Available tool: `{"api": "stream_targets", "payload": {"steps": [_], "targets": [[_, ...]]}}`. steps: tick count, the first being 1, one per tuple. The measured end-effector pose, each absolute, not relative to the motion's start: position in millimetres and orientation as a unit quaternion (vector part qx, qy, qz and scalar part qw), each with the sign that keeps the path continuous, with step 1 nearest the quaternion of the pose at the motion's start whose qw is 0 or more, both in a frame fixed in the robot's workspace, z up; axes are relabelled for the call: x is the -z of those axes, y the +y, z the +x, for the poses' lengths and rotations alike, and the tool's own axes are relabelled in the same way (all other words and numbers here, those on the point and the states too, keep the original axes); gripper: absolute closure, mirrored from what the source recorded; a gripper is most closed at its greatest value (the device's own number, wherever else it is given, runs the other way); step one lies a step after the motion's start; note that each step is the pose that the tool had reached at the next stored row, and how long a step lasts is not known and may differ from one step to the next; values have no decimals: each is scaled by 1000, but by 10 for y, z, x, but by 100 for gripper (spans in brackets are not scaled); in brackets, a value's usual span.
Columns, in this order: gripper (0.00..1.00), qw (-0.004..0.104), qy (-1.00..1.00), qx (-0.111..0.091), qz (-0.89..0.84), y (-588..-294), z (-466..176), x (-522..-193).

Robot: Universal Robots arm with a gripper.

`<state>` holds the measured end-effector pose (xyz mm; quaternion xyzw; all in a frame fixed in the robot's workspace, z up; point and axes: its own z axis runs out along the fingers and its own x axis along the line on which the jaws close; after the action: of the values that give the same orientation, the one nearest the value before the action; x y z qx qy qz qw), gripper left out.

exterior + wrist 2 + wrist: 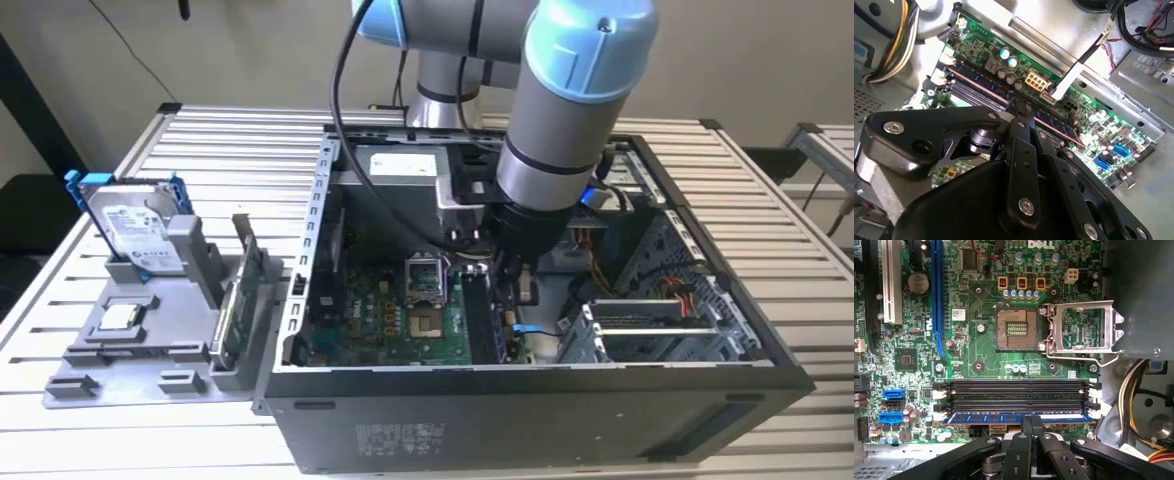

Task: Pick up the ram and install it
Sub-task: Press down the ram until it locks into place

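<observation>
End effector (1032, 427) sits low inside the open computer case (534, 410), fingers pinched narrow, tips right at the top edge of the ram (1019, 417). Ram lies blue-edged in the slot nearest the board's edge, beside the empty dark slots (1016, 395). Can't tell whether it's fully seated or the latches (1095, 413) have closed, so I'd judge install as near done, not confirmed. CPU socket (1015, 329) open, empty. Case rests on a slatted metal surface (240, 150); grey parts holder (147, 340) with hard drive (134, 225) alongside. Plain pale wall (240, 50) behind.

ram (1019, 417) | thin blue stick, long edge up | seated lengthwise in outermost memory slot (1016, 417) on the motherboard
</observation>
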<state>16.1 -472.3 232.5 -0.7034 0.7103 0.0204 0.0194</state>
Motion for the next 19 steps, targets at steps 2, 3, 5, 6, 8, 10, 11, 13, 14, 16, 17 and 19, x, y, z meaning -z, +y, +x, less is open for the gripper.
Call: {"api": "stream_targets", "payload": {"steps": [2, 3, 5, 6, 8, 10, 11, 13, 14, 16, 17, 19], "targets": [[89, 19, 709, -20, -704, -4746, 161, -2321], [89, 19, 709, -20, -704, -4752, 160, -2320], [89, 19, 709, -20, -704, -4752, 160, -2320], [89, 19, 709, -20, -704, -4752, 161, -2320], [89, 19, 709, -20, -705, -4753, 161, -2319], [89, 19, 709, -20, -705, -4760, 161, -2312], [89, 19, 709, -20, -705, -4768, 161, -2309], [89, 19, 709, -21, -705, -4785, 161, -2296], [89, 20, 709, -21, -705, -4794, 160, -2289], [89, 20, 708, -21, -705, -4809, 160, -2276], [89, 20, 708, -21, -705, -4811, 160, -2265], [89, 19, 708, -21, -706, -4816, 160, -2239]]}}
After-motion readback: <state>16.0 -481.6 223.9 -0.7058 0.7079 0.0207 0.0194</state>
